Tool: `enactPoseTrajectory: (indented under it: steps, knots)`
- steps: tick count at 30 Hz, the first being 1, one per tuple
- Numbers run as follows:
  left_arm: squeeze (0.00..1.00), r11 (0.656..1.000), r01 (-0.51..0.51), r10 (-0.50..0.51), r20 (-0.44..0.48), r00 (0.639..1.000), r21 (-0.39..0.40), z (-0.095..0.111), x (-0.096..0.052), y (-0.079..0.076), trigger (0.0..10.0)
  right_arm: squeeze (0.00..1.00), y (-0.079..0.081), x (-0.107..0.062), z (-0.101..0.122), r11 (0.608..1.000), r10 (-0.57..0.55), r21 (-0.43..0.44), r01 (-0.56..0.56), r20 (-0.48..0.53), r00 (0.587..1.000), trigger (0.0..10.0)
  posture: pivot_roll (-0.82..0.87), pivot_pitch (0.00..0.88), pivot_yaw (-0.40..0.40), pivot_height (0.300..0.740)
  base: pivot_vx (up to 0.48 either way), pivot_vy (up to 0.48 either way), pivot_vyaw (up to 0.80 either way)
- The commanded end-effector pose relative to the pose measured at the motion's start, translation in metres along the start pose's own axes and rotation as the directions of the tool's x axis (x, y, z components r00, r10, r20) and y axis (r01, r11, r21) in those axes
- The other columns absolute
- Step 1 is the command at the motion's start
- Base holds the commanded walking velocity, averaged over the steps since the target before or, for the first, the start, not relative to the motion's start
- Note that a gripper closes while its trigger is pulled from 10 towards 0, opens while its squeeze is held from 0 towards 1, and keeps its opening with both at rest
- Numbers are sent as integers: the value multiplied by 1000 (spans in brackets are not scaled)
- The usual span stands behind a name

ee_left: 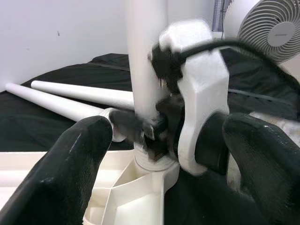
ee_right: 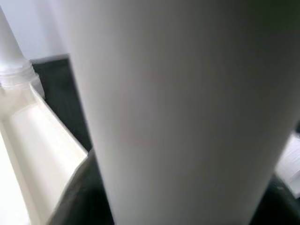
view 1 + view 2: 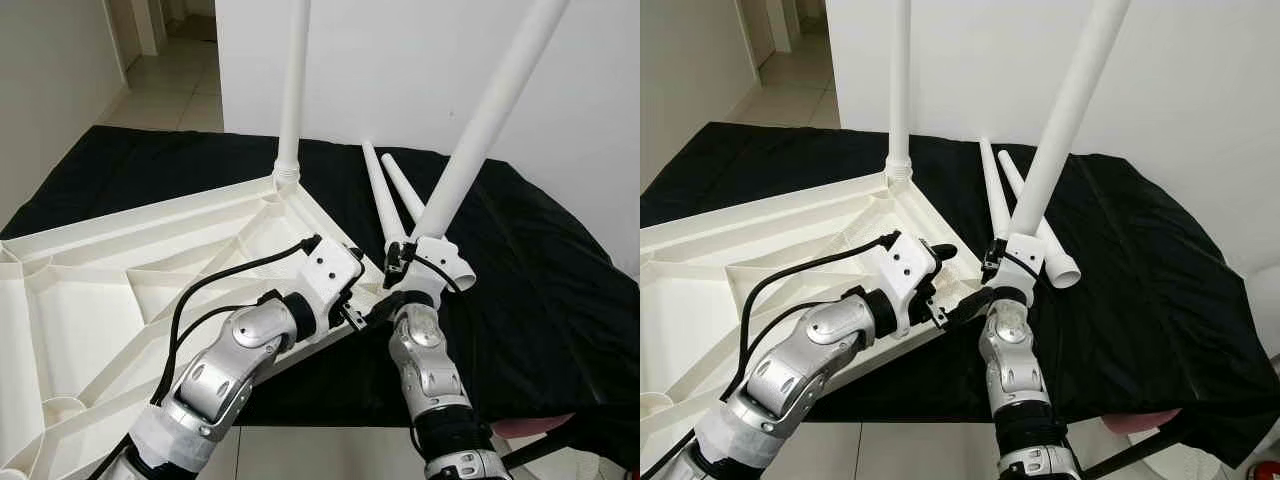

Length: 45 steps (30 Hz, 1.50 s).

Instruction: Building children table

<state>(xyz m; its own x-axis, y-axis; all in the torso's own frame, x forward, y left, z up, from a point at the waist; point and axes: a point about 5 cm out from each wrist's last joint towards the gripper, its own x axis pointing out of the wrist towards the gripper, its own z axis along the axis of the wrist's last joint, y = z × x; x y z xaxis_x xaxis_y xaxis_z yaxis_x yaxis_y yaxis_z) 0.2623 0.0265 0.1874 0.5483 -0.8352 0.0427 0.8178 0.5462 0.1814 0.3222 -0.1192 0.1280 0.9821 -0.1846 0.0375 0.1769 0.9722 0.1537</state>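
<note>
While the right pincer (image 3: 400, 262) clamps a tilted white leg (image 3: 480, 130) at the tabletop (image 3: 90, 300) corner socket, the left pincer (image 1: 159, 154) gapes wide; tilt could cross-thread it.

There are four white legs: one (image 3: 293, 90) stands upright in a corner socket of the tabletop, one (image 3: 490, 115) leans tilted by the near corner, and two lie side by side on the cloth, a longer-looking one (image 3: 383, 205) and another (image 3: 405, 190) just beside it. There is one tabletop (image 3: 90, 290), upside down, and one black cloth (image 3: 540, 280) beneath it all. Two grippers show, the left (image 3: 340, 275) and the right (image 3: 400, 262), and one fan (image 1: 269, 28) stands in the left wrist view.
</note>
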Motion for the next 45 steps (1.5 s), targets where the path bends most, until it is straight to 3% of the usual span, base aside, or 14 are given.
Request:
enactPoseTrajectory:
  steps: [1, 6, 9, 10, 11, 17, 20, 29, 32, 39, 45]
  knots:
    - [0, 997, 80, -80, 7, 997, -5, 0, 3, -8, 10000, 1000, -8, -1, -7, 1000, -20, 1, 20, -24, 1000, 10000, -47, 0, -70, 740, 0, 0, 0]
    - [0, 997, 71, -71, 12, 997, -8, 1, 5, -6, 10000, 1000, -11, 3, 20, 999, 37, -24, -35, 129, 991, 10000, -45, 0, -68, 740, 0, 0, 0]
    - [0, 998, 69, -68, 15, 998, -6, 2, 6, -6, 10000, 1000, -11, 4, 23, 998, 62, -10, -61, 141, 988, 10000, -45, 0, -67, 740, 0, 0, 0]
    - [0, 998, 66, -66, 16, 998, -5, 2, 6, -5, 10000, 263, -10, 5, 25, 995, 95, 0, -96, 138, 986, 10000, -46, 0, -66, 740, 0, 0, 0]
    - [0, 998, 64, -64, 17, 998, -2, 3, 6, -4, 10000, 0, -11, 7, 28, 990, 138, 14, -142, 144, 980, 10000, -43, 0, -68, 740, 0, 0, 0]
    - [0, 998, 61, -61, 18, 998, 3, 4, 7, -4, 10000, 0, -16, 11, 34, 968, 251, -36, -248, 151, 956, 10000, -40, 0, -68, 740, 0, 0, 0]
    - [0, 998, 69, -69, 11, 998, 1, 4, 7, -4, 10000, 0, -21, 13, 25, 901, 432, -65, -429, 58, 900, 10000, -37, 0, -71, 740, 0, 0, 0]
    - [0, 997, 78, -78, -20, 997, -10, -4, 6, -6, 10000, 0, -37, 16, 16, 824, 556, -122, -553, -14, 831, 10000, -30, 0, -72, 740, 0, 0, 0]
    - [0, 997, 79, -79, -25, 997, 3, -5, 6, -6, 10000, 0, -47, 19, 17, 739, 655, -151, -657, -68, 752, 10000, -26, 0, -75, 740, 0, 0, 0]
    - [0, 997, 77, -77, -24, 997, -16, -4, 6, -6, 10000, 0, -59, 26, 22, 677, 707, -167, -717, -120, 697, 10000, -27, 0, -75, 740, 0, 0, 0]
    - [0, 994, 95, -98, -54, 994, -54, -8, 6, -9, 10000, 0, -64, 33, 26, 652, 724, -187, -735, -135, 676, 9686, -25, 0, -75, 740, 0, 0, 0]
